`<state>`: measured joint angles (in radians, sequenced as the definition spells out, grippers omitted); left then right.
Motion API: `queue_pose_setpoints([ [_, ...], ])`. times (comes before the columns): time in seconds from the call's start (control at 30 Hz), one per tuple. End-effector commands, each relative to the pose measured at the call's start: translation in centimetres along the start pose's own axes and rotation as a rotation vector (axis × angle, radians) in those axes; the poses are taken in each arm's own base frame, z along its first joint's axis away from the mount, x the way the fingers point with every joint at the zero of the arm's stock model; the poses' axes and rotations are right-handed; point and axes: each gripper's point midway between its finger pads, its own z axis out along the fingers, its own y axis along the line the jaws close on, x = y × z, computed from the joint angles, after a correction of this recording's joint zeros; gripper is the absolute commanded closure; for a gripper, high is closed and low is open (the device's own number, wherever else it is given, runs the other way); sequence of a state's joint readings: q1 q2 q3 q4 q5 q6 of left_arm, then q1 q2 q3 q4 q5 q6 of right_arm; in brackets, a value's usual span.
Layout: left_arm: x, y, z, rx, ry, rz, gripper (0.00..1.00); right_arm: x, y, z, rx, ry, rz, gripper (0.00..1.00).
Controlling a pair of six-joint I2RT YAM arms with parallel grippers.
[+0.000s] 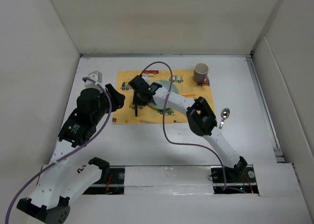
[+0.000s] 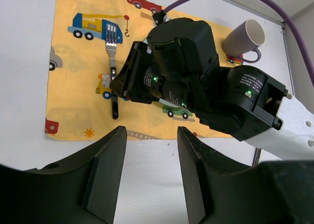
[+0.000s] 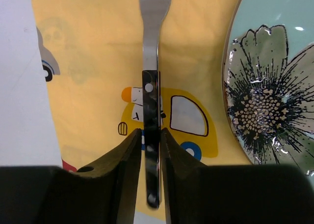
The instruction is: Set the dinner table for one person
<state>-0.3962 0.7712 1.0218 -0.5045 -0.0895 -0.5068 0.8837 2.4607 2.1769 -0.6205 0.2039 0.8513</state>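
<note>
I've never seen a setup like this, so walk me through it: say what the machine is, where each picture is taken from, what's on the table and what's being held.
These are two robot arms bolted at the near edge of a white table. One picture looks down from above; the other two come from a camera on each wrist. On the table lies a yellow placemat printed with cars, carrying a flowered plate and a mug. A spoon lies on the bare table to the right. The right gripper is opening around the black handle of a fork lying on the placemat left of the plate. The left gripper is open and holds nothing.
</note>
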Motion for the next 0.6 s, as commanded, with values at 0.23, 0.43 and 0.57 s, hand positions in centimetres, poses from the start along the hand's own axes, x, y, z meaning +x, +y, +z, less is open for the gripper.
queue_pose_setpoints([
  [0.23, -0.4, -0.6, 0.4, 0.021, -0.030, 0.018, 0.57, -4.3, 4.2, -5.0, -0.174, -0.053, 0.051, 0.56],
  [0.43, 1.1, -0.6, 0.5, 0.037, 0.006, 0.057, 0.62, -11.7, -1.1, -18.0, -0.229, -0.286, 0.142, 0.99],
  [0.57, 2.6, -0.1, 0.6, 0.042, 0.037, 0.088, 0.95, -7.3, -16.7, -20.5, 0.024, -0.291, 0.427, 1.00],
])
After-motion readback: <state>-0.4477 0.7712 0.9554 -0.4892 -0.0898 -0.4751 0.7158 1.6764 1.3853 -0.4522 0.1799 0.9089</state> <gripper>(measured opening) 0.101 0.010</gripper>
